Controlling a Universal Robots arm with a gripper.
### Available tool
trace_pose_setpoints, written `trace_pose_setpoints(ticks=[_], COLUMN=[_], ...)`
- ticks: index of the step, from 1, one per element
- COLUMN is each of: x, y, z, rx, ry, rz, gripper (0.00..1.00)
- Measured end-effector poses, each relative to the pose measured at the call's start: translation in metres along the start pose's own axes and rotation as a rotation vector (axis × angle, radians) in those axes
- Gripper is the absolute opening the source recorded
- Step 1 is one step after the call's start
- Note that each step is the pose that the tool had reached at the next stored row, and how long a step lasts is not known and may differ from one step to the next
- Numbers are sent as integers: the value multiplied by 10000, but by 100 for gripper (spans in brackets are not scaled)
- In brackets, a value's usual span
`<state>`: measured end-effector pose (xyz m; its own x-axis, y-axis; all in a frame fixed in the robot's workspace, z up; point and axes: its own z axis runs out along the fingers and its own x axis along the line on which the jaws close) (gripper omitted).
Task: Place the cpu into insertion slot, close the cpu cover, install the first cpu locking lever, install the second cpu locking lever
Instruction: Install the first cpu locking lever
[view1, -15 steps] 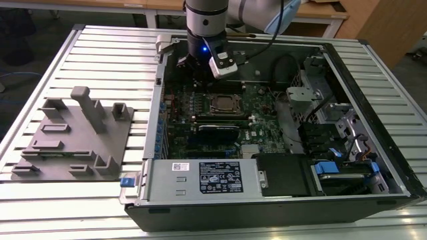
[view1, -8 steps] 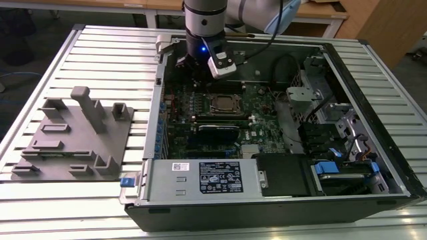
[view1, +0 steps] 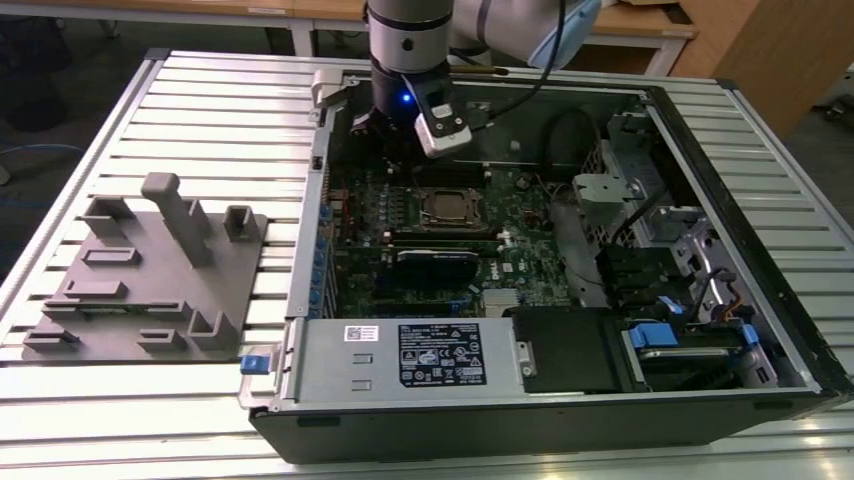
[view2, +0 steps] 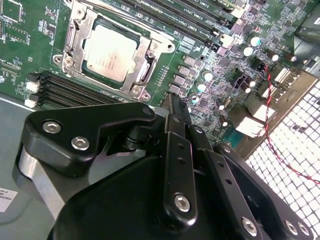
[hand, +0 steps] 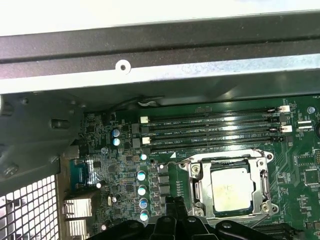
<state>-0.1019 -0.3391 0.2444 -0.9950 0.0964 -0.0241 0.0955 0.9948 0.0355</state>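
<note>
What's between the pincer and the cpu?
In the second wrist view: the cover rim and a strip of board with small grey components separate pincer and cpu.

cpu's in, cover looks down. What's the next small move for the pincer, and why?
Likely a short shift of the pincer toward the lever at the cover's edge, to check it's latched. The cpu sits under the closed cover, while the pincer, shut and empty, hangs over the board beside them, touching neither. Whether the levers are locked can't be told.
</note>
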Motion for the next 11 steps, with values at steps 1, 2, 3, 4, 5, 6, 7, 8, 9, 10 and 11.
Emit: trace_pose_setpoints(ticks=[1, 2, 3, 4, 5, 6, 7, 8, 9, 10, 11], x=[2, 4, 8, 10, 10, 12, 15, 20, 25, 31, 33], y=[0, 0, -1, -1, -1, -1, -2, -2, -3, -3, -3], z=[0, 0, 0, 0, 0, 0, 0, 0, 0, 0, -1], rx=[0, 0, 0, -1, 0, 0, 0, 0, -1, -1, 0], ry=[-1, -1, 0, 0, 0, 0, 0, 0, 0, 0, 0], rz=[0, -1, -1, -1, -1, 0, 1, 0, -1, -1, 0], gripper=[10, 10, 10, 10, 10, 10, 10, 10, 10, 10, 10])
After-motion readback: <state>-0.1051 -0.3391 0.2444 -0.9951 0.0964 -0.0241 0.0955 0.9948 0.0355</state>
